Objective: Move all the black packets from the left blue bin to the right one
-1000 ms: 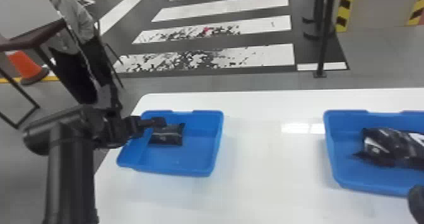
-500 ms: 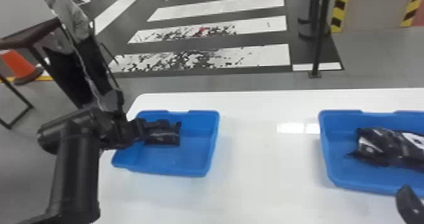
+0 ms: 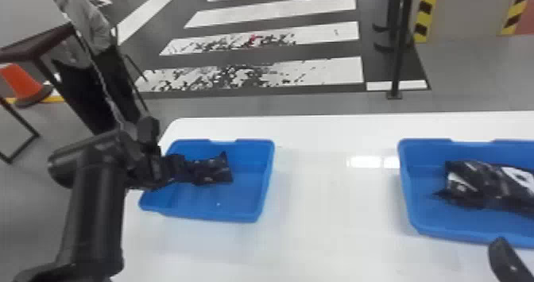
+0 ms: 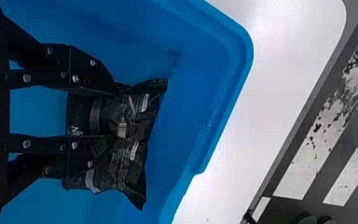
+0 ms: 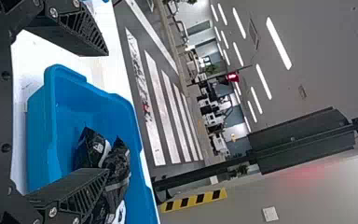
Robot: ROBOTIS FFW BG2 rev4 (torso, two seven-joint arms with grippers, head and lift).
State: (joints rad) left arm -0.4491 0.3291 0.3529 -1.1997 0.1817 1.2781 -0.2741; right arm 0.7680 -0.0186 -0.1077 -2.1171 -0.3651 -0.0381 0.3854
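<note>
The left gripper [image 3: 180, 168] is low inside the left blue bin [image 3: 242, 213], at the near packet end. A black packet [image 3: 212, 170] lies in that bin. In the left wrist view, the left gripper [image 4: 103, 125] is closing, its fingers pinching the black packet [image 4: 130, 119]; part of the packet is hidden beneath the lower finger. The right gripper [image 3: 506, 257] is parked by the near side of the right blue bin [image 3: 413, 205], which holds black packets [image 3: 484, 186]. In the right wrist view the right gripper [image 5: 107, 113] is open, with nothing between its fingers.
Both bins stand on a white table [image 3: 333, 221], with a wide stretch of tabletop between them. Beyond the far table edge are a dark post [image 3: 401, 47] and an orange cone [image 3: 24, 84] on the floor.
The left gripper has moved rightward and lower over the packet in the left bin. The whole head view has shifted slightly, bins included. The packets in the right bin lie as before.
</note>
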